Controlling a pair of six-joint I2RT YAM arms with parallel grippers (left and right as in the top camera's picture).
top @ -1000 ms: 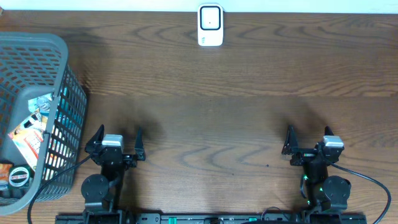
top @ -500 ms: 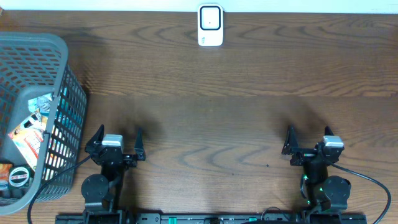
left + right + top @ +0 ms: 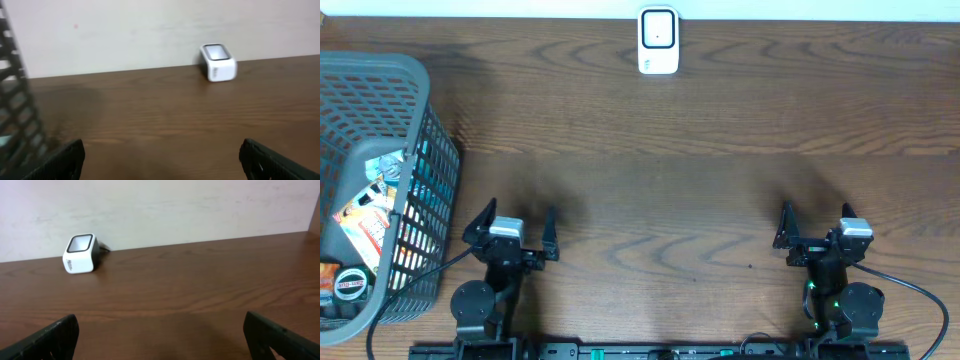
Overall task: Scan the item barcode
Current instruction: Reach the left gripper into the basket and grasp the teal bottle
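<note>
Although several packages carry printing, none of it can be read at this size; the white scanner [image 3: 658, 41] at the far edge of the table [image 3: 700, 150] has a dark window on top and a short dark line of marking on its front face, seen from the right wrist [image 3: 79, 254], too small to make out; from the left wrist the scanner [image 3: 217, 62] is blurred. The things to scan lie in the grey mesh basket [image 3: 390, 75] at the table's left end: an orange-and-white packet [image 3: 360, 220] with dark lettering that stays illegible, a round tin [image 3: 348, 287] with a pale ring label on its dark lid, and some crumpled silvery wrapping behind them; no barcode can be picked out. Left gripper [image 3: 516, 222] sits near the basket's right wall at the near edge, its jaws spread wide with nothing between them, as its own camera confirms [image 3: 162, 160]; right gripper [image 3: 817, 226] is well apart at the near right, likewise spread and empty [image 3: 162, 337]. Compared with a second ago, the left gripper has shifted slightly to the right and a touch nearer the table's front edge; the right gripper, scanner and basket contents have not moved.
</note>
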